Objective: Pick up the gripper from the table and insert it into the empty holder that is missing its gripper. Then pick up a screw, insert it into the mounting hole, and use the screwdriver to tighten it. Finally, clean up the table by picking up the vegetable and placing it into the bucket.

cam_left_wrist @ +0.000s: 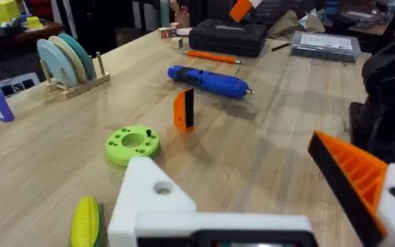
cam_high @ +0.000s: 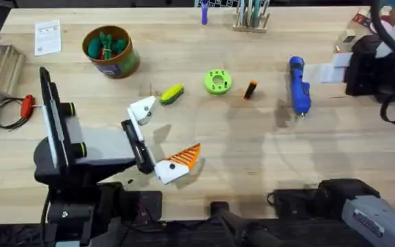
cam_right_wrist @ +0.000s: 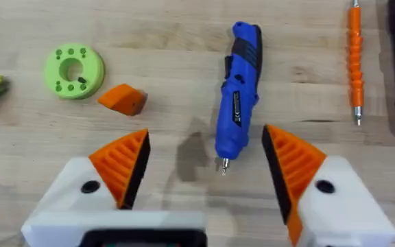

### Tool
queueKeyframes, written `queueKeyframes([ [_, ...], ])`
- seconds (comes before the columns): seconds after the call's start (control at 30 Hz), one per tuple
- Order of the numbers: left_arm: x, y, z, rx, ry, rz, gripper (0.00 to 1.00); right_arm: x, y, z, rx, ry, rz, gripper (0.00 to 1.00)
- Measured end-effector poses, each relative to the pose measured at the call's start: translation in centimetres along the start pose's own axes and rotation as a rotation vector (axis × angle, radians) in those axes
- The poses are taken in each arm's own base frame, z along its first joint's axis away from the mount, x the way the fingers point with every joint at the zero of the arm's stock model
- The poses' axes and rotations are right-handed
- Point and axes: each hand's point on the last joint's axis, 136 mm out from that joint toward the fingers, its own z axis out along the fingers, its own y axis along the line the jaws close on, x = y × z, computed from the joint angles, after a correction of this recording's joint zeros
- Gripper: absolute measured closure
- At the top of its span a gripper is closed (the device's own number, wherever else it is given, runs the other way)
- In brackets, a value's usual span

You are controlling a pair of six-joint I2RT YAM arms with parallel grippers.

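The left gripper (cam_high: 158,137) hovers well above the surface, its fingers spread wide and holding nothing; one tip carries an orange pad (cam_high: 186,156), the other is a bare white holder (cam_high: 142,108), so it seems parked this way to receive the missing part. That part, the orange pad (cam_high: 250,90), stands mid-surface between the green disc (cam_high: 217,81) and the screwdriver (cam_high: 298,84). The right gripper (cam_right_wrist: 204,171) hovers with fingers wide and empty above the screwdriver's bit. The left wrist view shows the holder's screw hole (cam_left_wrist: 162,187); the disc's dark speck (cam_right_wrist: 81,80) may be a screw. All three views show the vegetable, the overhead alone the bucket (cam_high: 110,51) toward the far left corner
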Motion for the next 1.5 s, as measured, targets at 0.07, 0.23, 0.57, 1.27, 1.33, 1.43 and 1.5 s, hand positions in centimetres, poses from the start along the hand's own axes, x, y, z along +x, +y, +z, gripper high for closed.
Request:
queueKeyframes([
  [0.07,0.0,0.0,0.0,0.000,0.000,0.000,0.015,0.3,0.0,0.0,0.000,0.011,0.000,0.021],
  [0.23,0.0,0.0,0.0,0.000,0.000,0.000,0.015,0.4,0.0,0.0,0.000,0.017,0.028,0.021],
  [0.57,0.0,0.0,0.0,0.000,0.000,0.000,0.015,1.9,1.7,-0.2,-0.023,0.082,0.199,0.020],
  [1.27,0.0,-0.1,0.0,0.003,0.000,0.000,0.015,1.5,5.0,-2.3,-0.028,0.212,0.288,0.019],
  [1.33,0.0,-0.1,0.0,0.004,0.000,0.000,0.015,0.5,5.8,-2.4,-0.016,0.226,0.295,0.019],
  [1.43,0.0,-0.1,0.0,0.004,0.000,0.000,0.015,-1.0,7.1,-2.0,0.003,0.252,0.321,0.019],
  [1.5,0.0,-0.1,0.0,0.004,0.000,0.000,0.015,-1.7,8.0,-1.4,0.024,0.283,0.341,0.019],
])
